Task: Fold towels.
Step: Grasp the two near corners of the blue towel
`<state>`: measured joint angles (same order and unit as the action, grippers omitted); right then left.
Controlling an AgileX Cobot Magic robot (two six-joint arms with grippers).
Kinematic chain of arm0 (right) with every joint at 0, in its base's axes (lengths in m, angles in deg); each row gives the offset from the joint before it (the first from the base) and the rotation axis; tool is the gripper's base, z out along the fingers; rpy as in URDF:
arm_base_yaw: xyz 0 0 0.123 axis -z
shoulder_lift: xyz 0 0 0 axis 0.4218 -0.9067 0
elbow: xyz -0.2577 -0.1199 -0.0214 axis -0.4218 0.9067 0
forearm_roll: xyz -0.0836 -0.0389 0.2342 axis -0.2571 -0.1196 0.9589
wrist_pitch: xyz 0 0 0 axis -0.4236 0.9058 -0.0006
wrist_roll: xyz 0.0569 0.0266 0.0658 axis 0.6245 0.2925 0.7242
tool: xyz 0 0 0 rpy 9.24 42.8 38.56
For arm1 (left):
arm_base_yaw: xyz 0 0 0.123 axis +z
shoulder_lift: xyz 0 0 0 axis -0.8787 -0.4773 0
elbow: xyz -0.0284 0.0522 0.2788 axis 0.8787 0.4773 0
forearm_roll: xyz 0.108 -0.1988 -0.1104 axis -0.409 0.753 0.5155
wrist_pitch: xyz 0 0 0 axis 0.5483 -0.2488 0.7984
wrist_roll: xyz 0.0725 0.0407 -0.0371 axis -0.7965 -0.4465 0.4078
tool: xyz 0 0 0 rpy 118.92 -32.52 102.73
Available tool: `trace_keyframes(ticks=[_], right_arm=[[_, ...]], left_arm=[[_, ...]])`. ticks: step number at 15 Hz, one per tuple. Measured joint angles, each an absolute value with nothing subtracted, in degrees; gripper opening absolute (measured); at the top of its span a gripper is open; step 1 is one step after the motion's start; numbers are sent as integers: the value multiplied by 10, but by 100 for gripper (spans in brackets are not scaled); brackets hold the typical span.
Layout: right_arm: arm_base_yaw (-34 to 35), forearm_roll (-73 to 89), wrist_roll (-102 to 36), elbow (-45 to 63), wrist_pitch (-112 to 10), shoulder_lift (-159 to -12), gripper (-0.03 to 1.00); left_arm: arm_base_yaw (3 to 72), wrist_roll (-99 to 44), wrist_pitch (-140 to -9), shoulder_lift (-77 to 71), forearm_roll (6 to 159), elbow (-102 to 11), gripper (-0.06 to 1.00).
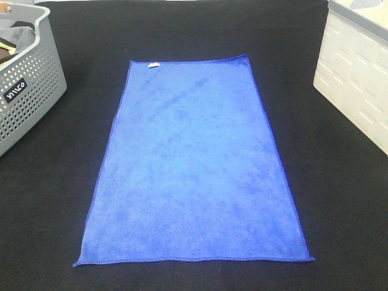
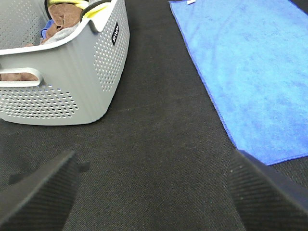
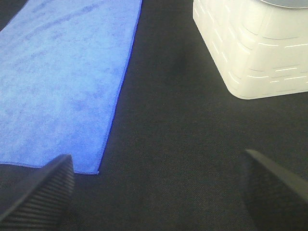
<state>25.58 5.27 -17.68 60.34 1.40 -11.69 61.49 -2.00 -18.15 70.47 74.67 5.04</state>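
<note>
A blue towel [image 1: 193, 163] lies spread flat and unfolded on the black table, long side running away from me, with a small white tag [image 1: 154, 65] at its far left corner. It also shows in the left wrist view [image 2: 250, 67] and the right wrist view [image 3: 62, 77]. My left gripper [image 2: 154, 192] is open and empty over bare black cloth between the basket and the towel's near left corner. My right gripper [image 3: 156, 192] is open and empty over bare cloth just right of the towel's near right corner. Neither arm shows in the high view.
A grey perforated laundry basket [image 1: 27, 91] with more cloth inside stands at the far left, also in the left wrist view [image 2: 91, 72]. A white bin [image 1: 357, 79] stands at the far right, also in the right wrist view [image 3: 250, 53].
</note>
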Motion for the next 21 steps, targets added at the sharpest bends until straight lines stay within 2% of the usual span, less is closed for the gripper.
trace_keyframes(ticks=[21], right_arm=[[256,53,-177,603,14,-117,87]], left_arm=[[615,-20,-181,705,747,50,80]])
